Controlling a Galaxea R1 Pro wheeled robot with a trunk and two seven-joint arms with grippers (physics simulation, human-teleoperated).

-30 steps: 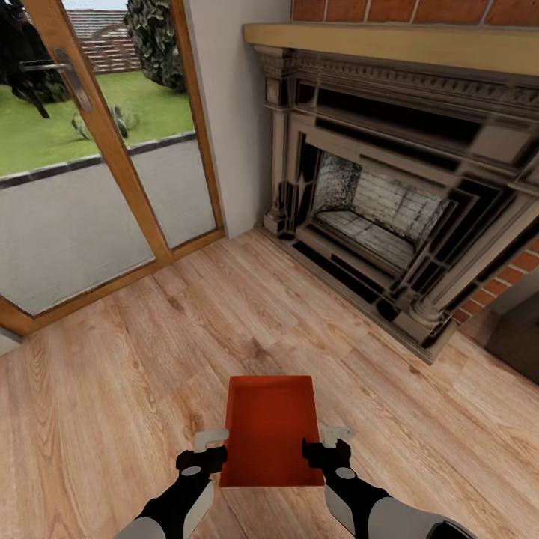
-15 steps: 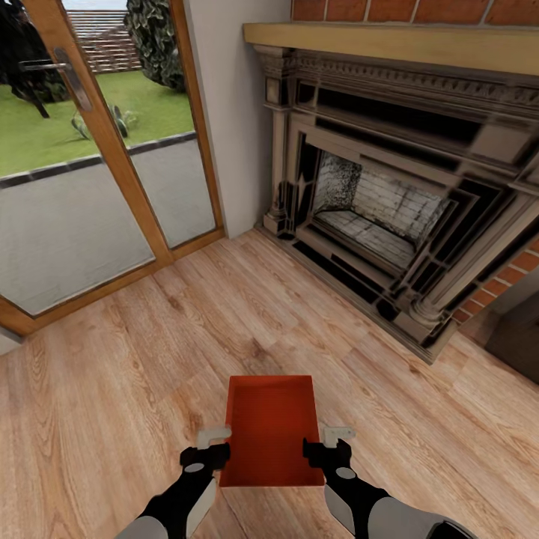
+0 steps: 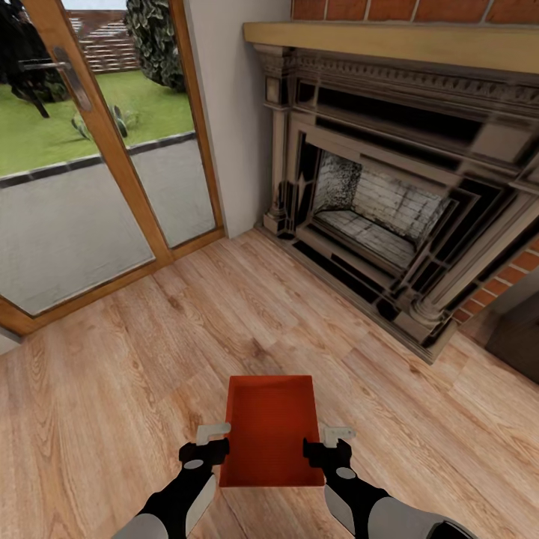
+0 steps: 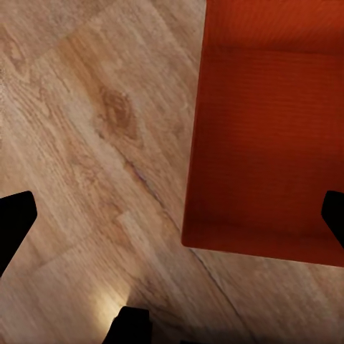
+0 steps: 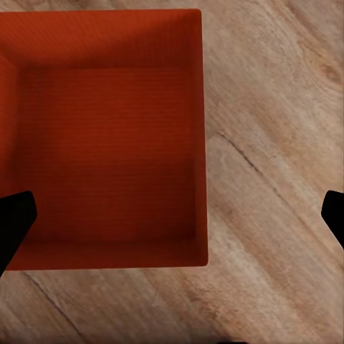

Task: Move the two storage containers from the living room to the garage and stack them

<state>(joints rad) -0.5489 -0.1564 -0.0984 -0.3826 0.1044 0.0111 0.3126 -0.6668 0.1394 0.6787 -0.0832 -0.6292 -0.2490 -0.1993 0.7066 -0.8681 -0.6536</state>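
Observation:
One orange-red storage container (image 3: 269,430) lies on the living room's light wood-plank floor (image 3: 150,359), directly in front of me. My left gripper (image 3: 216,442) is open beside its left wall, and my right gripper (image 3: 327,443) is open beside its right wall. In the left wrist view the container (image 4: 269,136) has its long wall between the spread fingers of the left gripper (image 4: 174,218). The right wrist view looks into the ribbed bottom of the container (image 5: 107,143), with the right gripper (image 5: 174,218) spread wide over the wall. The garage is out of view.
A red-brick fireplace (image 3: 389,202) with a carved surround stands ahead on the right. A wood-framed glass door (image 3: 97,150) on the left looks out on a driveway and lawn. A pale wall section (image 3: 236,112) separates them.
My left gripper has edged slightly forward along the container's left wall. The container, the right gripper and the view have stayed put.

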